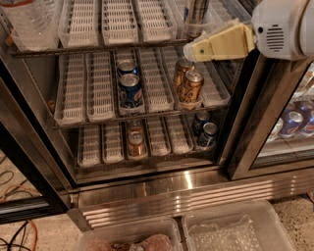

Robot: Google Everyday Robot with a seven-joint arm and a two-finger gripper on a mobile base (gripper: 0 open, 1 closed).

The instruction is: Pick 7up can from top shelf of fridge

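Observation:
The 7up can (196, 13), silvery-grey with dark bands, stands upright in a lane tray at the right end of the top shelf (117, 23); its top is cut off by the frame edge. My gripper (192, 49), cream-coloured on a white arm, reaches in from the right. Its tip hangs in front of the shelf's front wire, just below the can and not touching it. The fridge (196, 192) stands open, with its ribbed steel base below.
Two blue cans (130, 88) and two gold-brown cans (190, 86) sit on the middle rack. More cans (206, 132) are on the lowest rack. A clear bottle (29, 19) stands top left. A shut glass door (294, 122) is to the right. Plastic bins (235, 230) sit on the floor.

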